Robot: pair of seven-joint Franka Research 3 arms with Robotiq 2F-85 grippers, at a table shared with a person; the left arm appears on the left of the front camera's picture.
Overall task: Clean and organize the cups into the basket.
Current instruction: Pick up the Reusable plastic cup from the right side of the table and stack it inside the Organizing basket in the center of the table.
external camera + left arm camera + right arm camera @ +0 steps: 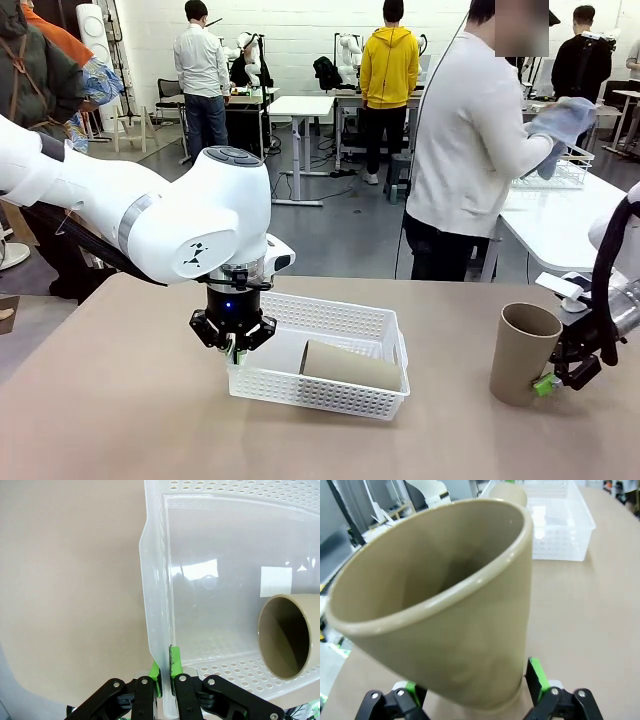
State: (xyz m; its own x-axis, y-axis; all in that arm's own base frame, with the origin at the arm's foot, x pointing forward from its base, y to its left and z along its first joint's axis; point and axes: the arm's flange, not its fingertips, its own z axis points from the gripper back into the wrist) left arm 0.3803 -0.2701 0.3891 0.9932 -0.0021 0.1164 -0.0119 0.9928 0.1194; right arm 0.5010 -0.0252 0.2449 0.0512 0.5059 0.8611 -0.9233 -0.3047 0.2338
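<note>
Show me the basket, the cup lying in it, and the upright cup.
basket (320,392), front view, near wall.
cup lying in it (350,365), front view, side wall.
upright cup (518,362), front view, side wall.

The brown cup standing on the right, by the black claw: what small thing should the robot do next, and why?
Probably close the right gripper on the tan cup. Its open green pads flank the cup's base, the cup is upright on the table outside the basket, and the left gripper pinches the basket's wall, steadying it.
</note>
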